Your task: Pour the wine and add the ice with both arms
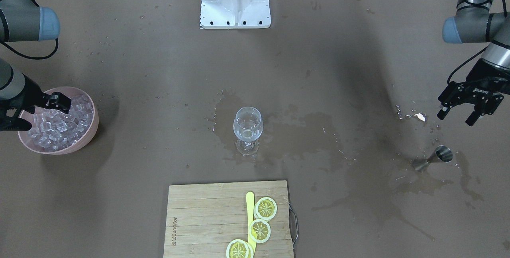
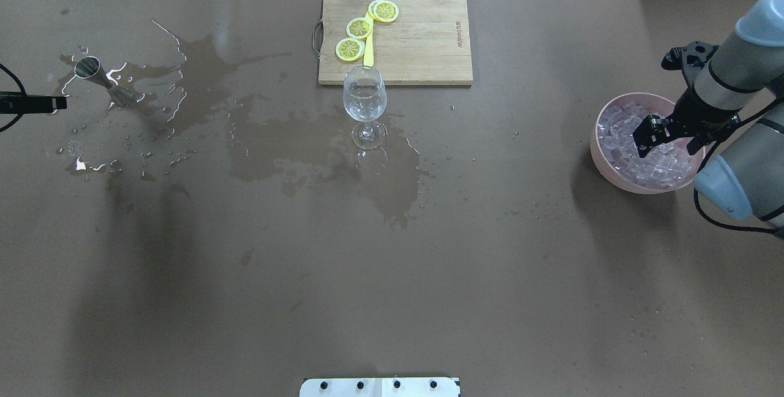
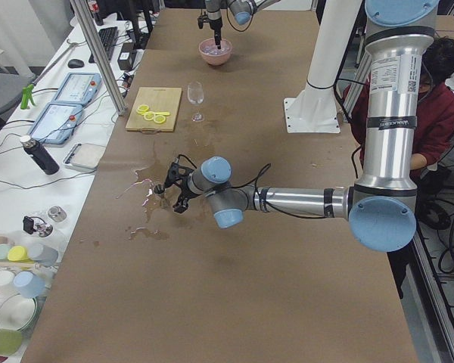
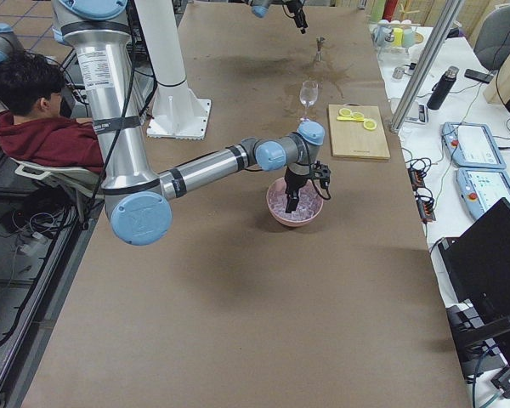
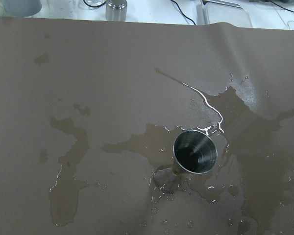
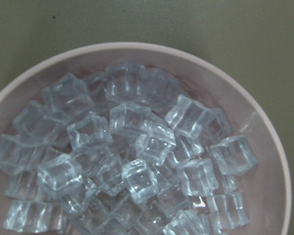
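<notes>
Jaws spread and empty on the left gripper (image 1: 470, 108), near the jigger (image 1: 438, 157). The right gripper (image 1: 40, 114) hangs open-jawed over the ice (image 1: 51, 132) in the pink bowl (image 1: 92, 128). From overhead, the wine (image 2: 365, 106) sits in the stemmed glass (image 2: 369, 135), mid-table.

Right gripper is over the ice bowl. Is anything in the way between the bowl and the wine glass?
Nothing visible. Between the pink bowl and the wine glass, the table shows only flat wet stains. The cutting board lies beyond the glass, off that line. The right gripper hangs open directly above the ice.
</notes>
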`<state>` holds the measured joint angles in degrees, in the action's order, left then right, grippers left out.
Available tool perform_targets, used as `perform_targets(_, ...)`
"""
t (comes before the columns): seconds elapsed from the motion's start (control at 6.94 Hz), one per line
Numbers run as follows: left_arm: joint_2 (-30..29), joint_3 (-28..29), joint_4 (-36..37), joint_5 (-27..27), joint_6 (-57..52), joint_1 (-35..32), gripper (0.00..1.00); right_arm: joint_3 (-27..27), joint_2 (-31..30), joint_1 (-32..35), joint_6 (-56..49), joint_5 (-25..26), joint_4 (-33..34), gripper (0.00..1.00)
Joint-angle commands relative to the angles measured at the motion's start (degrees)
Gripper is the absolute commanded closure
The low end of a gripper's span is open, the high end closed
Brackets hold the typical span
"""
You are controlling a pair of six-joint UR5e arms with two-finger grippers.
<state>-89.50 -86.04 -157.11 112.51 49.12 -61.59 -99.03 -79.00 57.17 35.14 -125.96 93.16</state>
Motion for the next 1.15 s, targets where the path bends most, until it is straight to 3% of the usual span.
perform_targets(0.0, -0.49, 1.30, -0.22, -4.38, -0.08, 2.26, 0.02, 2.34, 1.03, -0.57, -0.07, 0.19, 0.01, 0.12)
perform_targets(0.14, -1.72, 3.05, -0.31, -8.23, 0.01, 4.44, 0.02, 3.31, 1.73, -0.48, -0.07, 0.27, 0.01, 0.14)
perform_targets(0.43, -3.74, 4.99, -0.31, -9.77, 0.10, 5.08, 0.02, 4.10, 3.23, -0.48, 0.02, 0.36, 0.01, 0.33)
perform_targets(0.86, -5.68, 6.84, -0.48, -9.85, 0.19, 5.17, 0.03, 8.41, 6.74, -0.22, -0.07, 0.71, 0.10, 0.34)
perform_targets(1.01, -5.68, 7.02, -1.53, -12.38, 0.19, 6.30, 0.03, 8.41, 6.84, -0.13, -0.07, 0.89, 0.10, 0.42)
